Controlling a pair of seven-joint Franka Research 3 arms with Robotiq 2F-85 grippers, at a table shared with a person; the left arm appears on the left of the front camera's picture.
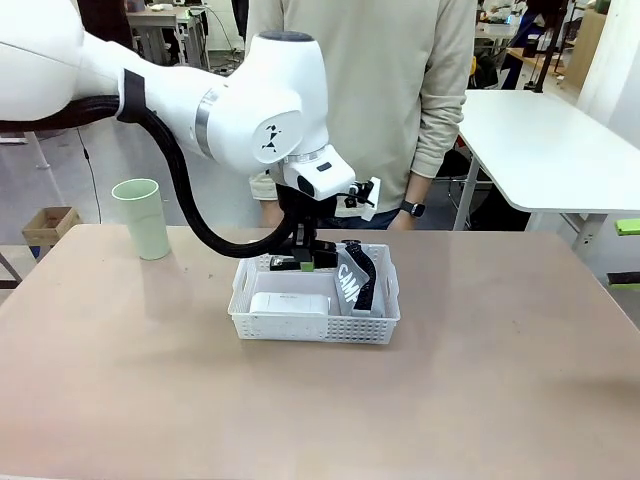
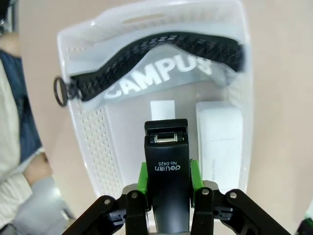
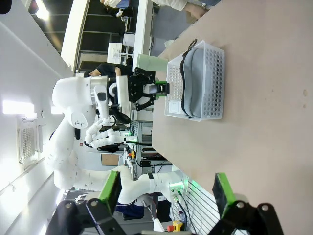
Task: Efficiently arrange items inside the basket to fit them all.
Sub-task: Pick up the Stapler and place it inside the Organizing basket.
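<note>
Two items in basket w/ pouch ahead of left claw, white box beside. Claw pinches black stapler over bare basket floor. We worry: set crooked, no room for cup, well off on tabletop. Right claw spread.

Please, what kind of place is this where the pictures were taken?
Most likely a robotics lab or workshop. A white robot arm works at a table with a person standing opposite, and another white table and desks with equipment stand behind.
</note>
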